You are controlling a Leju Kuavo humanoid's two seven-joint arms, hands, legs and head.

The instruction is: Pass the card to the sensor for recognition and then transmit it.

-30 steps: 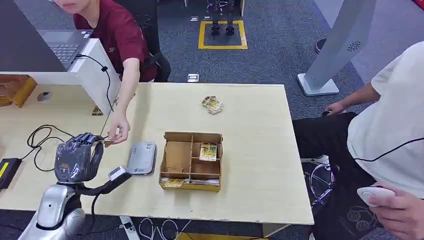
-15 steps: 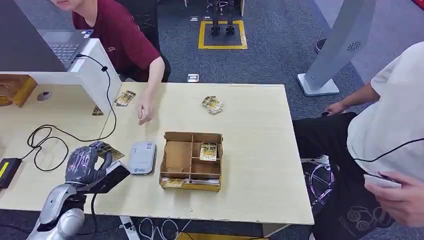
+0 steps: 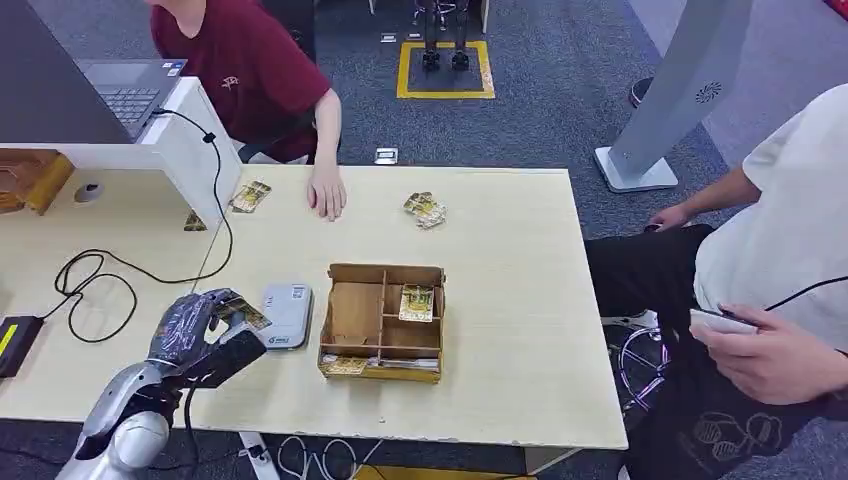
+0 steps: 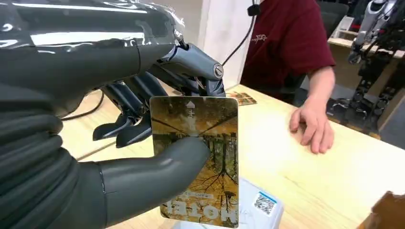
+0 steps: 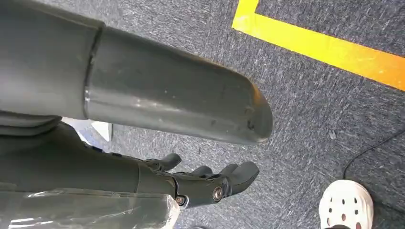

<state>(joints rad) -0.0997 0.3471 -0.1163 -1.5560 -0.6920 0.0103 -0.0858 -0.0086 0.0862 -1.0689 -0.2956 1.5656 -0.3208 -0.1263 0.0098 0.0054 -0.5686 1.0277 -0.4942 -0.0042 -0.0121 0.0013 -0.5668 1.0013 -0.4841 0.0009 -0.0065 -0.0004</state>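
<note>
In the head view, at the lower left of the frame, the robot's left hand (image 3: 190,325) pinches a brown-and-gold printed plastic card (image 3: 243,313) just beside the flat grey rectangular sensor (image 3: 285,315), which lies on the pale wooden bench (image 3: 500,260) left of an open brown cardboard divider box (image 3: 383,320); a person's hand (image 3: 327,195) rests on the bench at the upper middle. To do this step well, I judge the card should be brought flat and low over the sensor's top face and held steady, without nudging the reader. In the left wrist view the thick thumb presses the card (image 4: 198,157) against the dark fingers (image 4: 129,126), the sensor (image 4: 260,207) showing at the frame's lower edge. In the right wrist view the right hand (image 5: 205,183) hangs over grey carpet, its fingers loosely curled on nothing.
</note>
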